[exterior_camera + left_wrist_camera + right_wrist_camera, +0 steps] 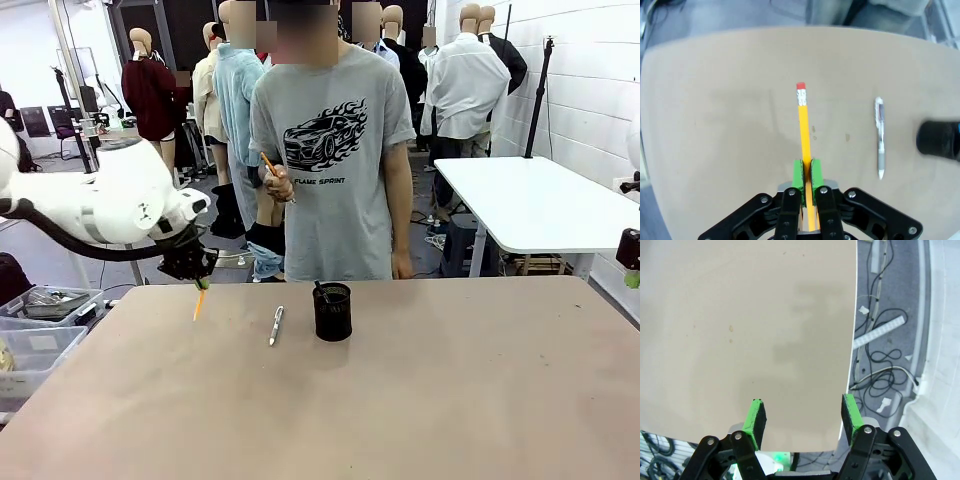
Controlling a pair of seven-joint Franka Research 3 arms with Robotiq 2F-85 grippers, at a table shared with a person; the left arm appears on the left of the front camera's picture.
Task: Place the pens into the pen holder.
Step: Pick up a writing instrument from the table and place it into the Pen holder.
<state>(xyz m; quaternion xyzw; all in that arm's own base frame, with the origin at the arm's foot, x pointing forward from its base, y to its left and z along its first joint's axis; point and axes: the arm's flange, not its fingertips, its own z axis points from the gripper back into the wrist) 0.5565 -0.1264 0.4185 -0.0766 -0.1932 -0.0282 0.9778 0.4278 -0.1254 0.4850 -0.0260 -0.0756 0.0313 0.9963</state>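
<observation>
My left gripper point(201, 282) point(807, 172) is shut on a yellow-orange pencil point(199, 303) point(803, 130), which hangs over the table's far left with its red eraser end toward the tabletop. A silver-white pen point(276, 325) point(880, 137) lies flat on the table between the pencil and the pen holder point(332, 311) point(939, 139), a black mesh cup with a dark pen standing in it. The person behind the table holds another orange pencil point(268, 165) in one hand. My right gripper point(802, 415) is open and empty above the table's right edge.
The tan table point(400, 400) reaches wide toward me. Clear plastic bins point(40, 320) sit off its left edge. A white table point(530, 200) stands at the back right. Cables point(880, 355) lie on the floor beyond the right edge.
</observation>
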